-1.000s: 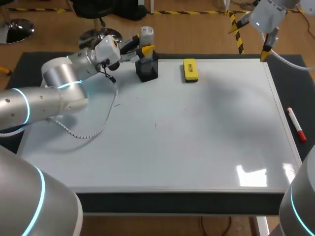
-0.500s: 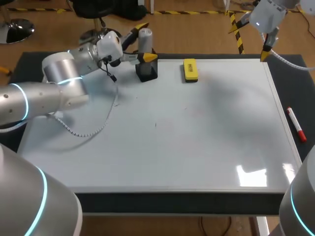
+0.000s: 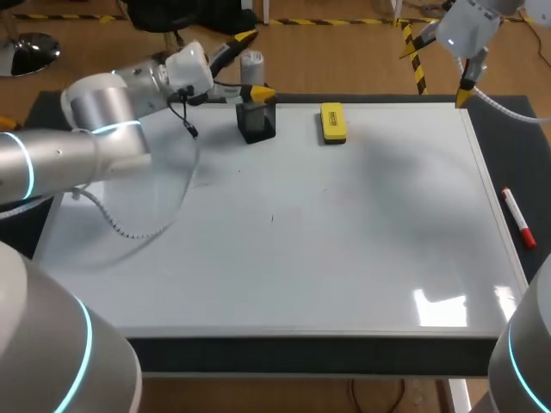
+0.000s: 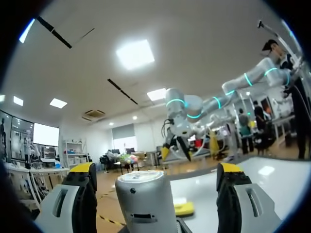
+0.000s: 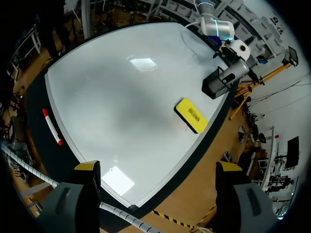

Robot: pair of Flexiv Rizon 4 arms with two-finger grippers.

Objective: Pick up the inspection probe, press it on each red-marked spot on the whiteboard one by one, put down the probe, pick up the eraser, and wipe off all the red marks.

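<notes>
Left wrist view alone: the grey cylindrical probe (image 4: 143, 199) is seen untouched between the wide-open left end effector (image 4: 156, 171).

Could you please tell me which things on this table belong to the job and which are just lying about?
Belonging to the job: whiteboard, inspection probe in its black holder, yellow eraser.
Just lying about: red marker, on the dark mat beside the whiteboard's right edge.
</notes>
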